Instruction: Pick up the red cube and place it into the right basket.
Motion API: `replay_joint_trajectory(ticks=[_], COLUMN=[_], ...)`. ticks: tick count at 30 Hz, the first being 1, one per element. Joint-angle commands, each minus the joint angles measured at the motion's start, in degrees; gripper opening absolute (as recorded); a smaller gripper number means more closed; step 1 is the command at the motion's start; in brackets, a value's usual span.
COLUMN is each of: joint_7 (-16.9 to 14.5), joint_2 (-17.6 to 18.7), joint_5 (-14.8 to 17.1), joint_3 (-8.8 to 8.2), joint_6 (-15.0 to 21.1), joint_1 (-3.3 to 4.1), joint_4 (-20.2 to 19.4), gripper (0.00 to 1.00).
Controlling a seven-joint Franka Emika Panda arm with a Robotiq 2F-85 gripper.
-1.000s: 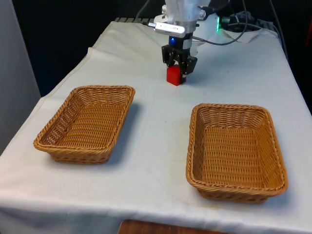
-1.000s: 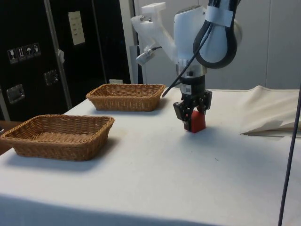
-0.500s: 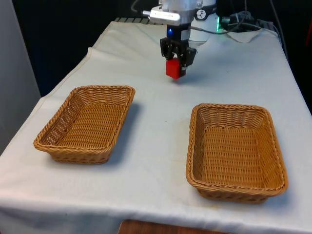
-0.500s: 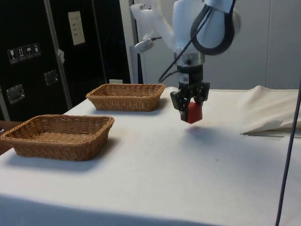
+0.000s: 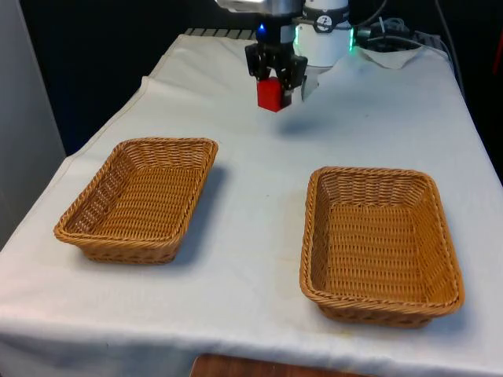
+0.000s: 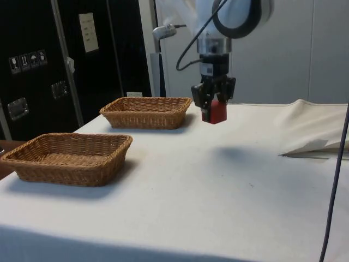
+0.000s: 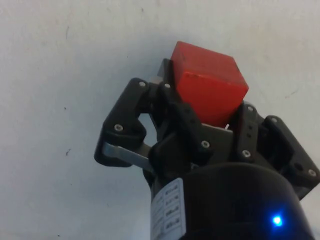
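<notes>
I have two wicker baskets on the white-clothed surface [image 5: 259, 212], and from where they lie I take the target to be the left basket, at the front view's left; the right basket sits well apart from it at the front view's right. The step in hand, as I judge it, is the carry: the cube [image 5: 269, 93] is off the cloth and has to cross to the left basket. To do this well I would hold the present height until the cube is over the basket's middle, so its lower edge clears the woven rim, then come straight down and release low, since a drop from height could bounce the cube off the weave. The arm [image 6: 218, 33] hangs near the far end of the surface with its last links vertical and the claw [image 6: 213, 105] pointing straight down, well above the cloth, with a soft shadow under it in the side view. The claw is pinching the red cube on two opposite faces; in the wrist view the cube [image 7: 209, 85] sits a little skewed between the fingers [image 7: 175, 112], most of it proud of the tips, so I would avoid sharp accelerations.
</notes>
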Motion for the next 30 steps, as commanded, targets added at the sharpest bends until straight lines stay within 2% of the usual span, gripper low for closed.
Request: replay_joint_trajectory(ticks=[1, 2, 10, 11, 15, 20, 21, 24, 30], joint_7=[-0.34, -0.40, -4.41, -3.61, -6.13, -8.48, -7.45, -10.03, -11.97], joint_2=[-0.17, -0.11, -0.34, -0.17, -0.06, 0.92, 1.09, 1.83, 3.55], joint_5=[-0.46, 0.00, 0.34, 0.00, 0.63, 0.97, 0.17, 1.26, 1.60], joint_3=[-0.11, -0.11, -0.52, -0.52, -0.69, -0.74, -0.86, -0.80, -0.86], joint_6=[-0.80, -0.34, -3.27, -2.64, -3.84, -4.41, -3.72, -4.70, -5.33], joint_1=[-0.11, 0.00, -0.17, -0.17, -0.17, -0.23, -0.23, -0.34, -0.57], joint_4=[0.52, 0.34, 3.09, 2.86, 4.13, 5.79, 5.56, 7.05, 9.22], gripper=[0.03, 0.03, 0.03, 0.03, 0.03, 0.03, 0.03, 0.03, 0.03])
